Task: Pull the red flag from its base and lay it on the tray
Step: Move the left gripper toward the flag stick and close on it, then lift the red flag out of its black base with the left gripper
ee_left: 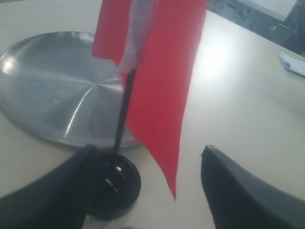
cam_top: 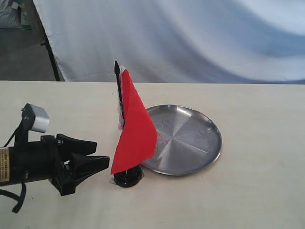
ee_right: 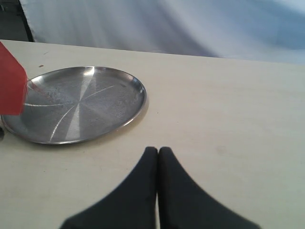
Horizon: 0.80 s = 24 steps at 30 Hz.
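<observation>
While its jaws gape wide and hold nothing, the left gripper (cam_top: 101,152) sits low beside the base (cam_top: 127,177), where the red flag (cam_top: 136,126) stands upright, just beside the tray (cam_top: 190,138). Better to close low on the pole (ee_left: 121,124) and pull straight up. The right gripper (ee_right: 158,157) is pinched together, empty.
</observation>
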{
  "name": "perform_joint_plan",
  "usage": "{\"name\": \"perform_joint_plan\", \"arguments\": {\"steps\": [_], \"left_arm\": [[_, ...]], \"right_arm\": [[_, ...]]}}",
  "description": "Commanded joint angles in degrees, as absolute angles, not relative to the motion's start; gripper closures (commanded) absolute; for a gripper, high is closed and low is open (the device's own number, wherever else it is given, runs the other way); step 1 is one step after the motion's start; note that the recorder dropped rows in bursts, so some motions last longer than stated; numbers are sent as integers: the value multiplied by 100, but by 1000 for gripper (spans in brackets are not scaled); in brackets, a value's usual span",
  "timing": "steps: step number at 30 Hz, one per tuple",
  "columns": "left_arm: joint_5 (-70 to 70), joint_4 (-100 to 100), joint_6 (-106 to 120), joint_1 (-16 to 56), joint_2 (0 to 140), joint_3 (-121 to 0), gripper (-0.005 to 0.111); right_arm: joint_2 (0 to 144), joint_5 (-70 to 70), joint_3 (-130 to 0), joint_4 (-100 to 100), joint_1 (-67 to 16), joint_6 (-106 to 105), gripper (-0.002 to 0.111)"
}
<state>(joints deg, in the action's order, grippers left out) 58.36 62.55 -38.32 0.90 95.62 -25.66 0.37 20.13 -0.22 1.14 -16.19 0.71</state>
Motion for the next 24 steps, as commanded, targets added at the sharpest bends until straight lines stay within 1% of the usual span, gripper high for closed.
{"name": "perform_joint_plan", "arguments": {"steps": [1, 16, 22, 24], "left_arm": [[5662, 5955, -3783, 348, 9821, -2829, 47], [5645, 5776, -3892, 469, 10948, -3718, 47], [5669, 5776, -3880, 835, 11379, -4168, 47], [5658, 5778, -3868, 942, 11494, -4303, 49]], "right_arm": [[0, 1983, 0, 134, -1627, 82, 109], [0, 1983, 0, 134, -1627, 82, 109], [0, 1983, 0, 134, -1627, 82, 109], [0, 1983, 0, 134, -1627, 82, 109]]}}
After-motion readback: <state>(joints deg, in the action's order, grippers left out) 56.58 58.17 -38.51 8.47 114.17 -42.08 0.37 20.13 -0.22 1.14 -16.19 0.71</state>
